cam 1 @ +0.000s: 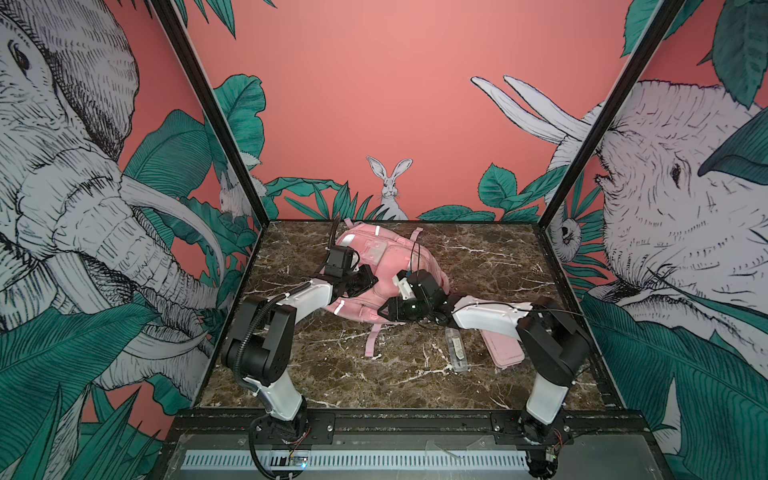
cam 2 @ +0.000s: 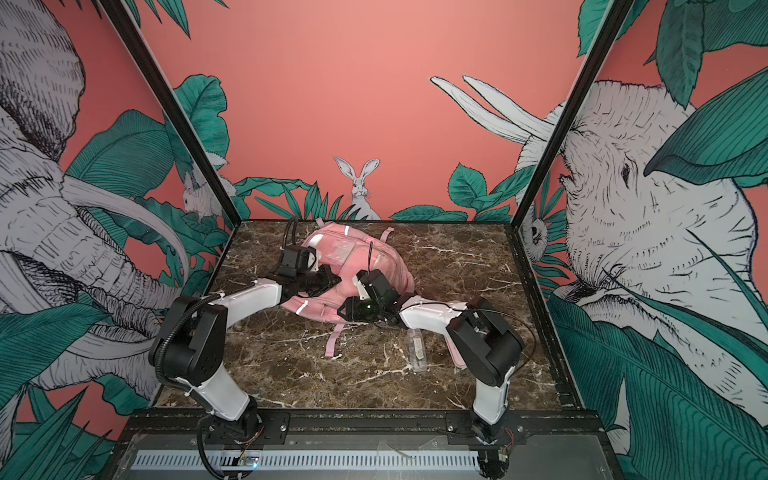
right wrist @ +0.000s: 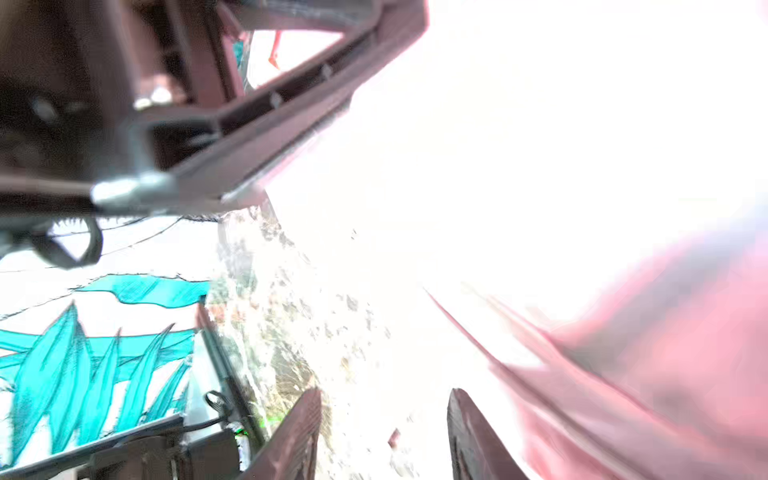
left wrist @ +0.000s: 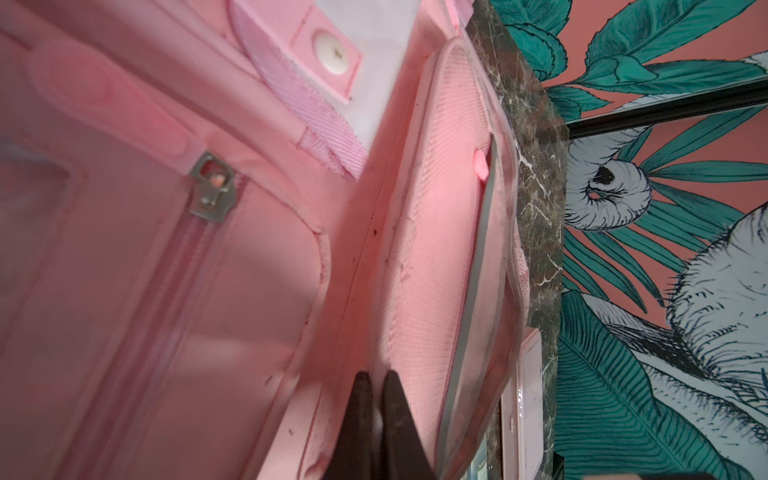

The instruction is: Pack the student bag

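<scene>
Soft pink fabric student bag pinched at seam by left pincer; right pincer spread, bag just beside it.

Dark marble surface, walled on three sides. The student bag fills the far middle, and both arms reach across its near edge. The left hand is pinched on a bag seam. The right hand, jaws apart, sits at the bag's near side. Bare surface lies free at front left and far right. At front right, a clear container and a pink pencil case lie beneath the right arm. A loose strap trails toward the front middle.
</scene>
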Motion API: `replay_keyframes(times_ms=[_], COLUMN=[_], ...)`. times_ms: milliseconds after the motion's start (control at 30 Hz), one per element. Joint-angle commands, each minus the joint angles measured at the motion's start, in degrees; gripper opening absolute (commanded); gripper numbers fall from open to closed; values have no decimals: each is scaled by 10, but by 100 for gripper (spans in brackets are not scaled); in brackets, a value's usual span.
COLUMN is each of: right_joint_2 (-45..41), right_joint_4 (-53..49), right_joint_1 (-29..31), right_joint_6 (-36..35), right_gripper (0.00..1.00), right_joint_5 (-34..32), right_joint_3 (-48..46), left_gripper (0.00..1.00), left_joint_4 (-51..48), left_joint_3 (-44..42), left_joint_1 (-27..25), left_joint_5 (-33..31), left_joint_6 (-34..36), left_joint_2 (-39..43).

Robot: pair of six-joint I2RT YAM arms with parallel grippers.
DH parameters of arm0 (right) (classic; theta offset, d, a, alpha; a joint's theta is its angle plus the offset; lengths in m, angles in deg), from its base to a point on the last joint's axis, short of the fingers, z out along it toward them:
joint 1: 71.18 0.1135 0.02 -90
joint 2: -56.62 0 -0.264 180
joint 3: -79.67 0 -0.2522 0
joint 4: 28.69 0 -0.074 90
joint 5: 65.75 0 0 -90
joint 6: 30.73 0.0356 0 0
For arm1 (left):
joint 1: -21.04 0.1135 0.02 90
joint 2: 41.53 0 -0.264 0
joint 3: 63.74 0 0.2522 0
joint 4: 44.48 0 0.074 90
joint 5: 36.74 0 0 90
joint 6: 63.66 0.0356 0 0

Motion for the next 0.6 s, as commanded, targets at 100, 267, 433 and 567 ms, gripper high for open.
replay_keyframes(times_ms=[100,267,433,567], right_joint_2=[-75,-126,-163,-186], right_joint_4=[-109,-181,-261,-300], right_joint_1=[-19,-39,-58,-64], right_joint_6=[-68,-103,-137,-153], right_gripper=[50,55,57,58], right_joint_5=[-83,-125,-181,-218], right_joint_3=[-29,-35,-31,-40], left_gripper=[0,11,32,42], left_joint_4=[-72,-111,-137,-156], left_joint_3=[34,49,56,65], left_joint_1=[4,5,4,5], left_joint_5=[-12,-28,-54,-72], left_joint_6=[63,99,124,138], left_joint_2=[39,45,57,65])
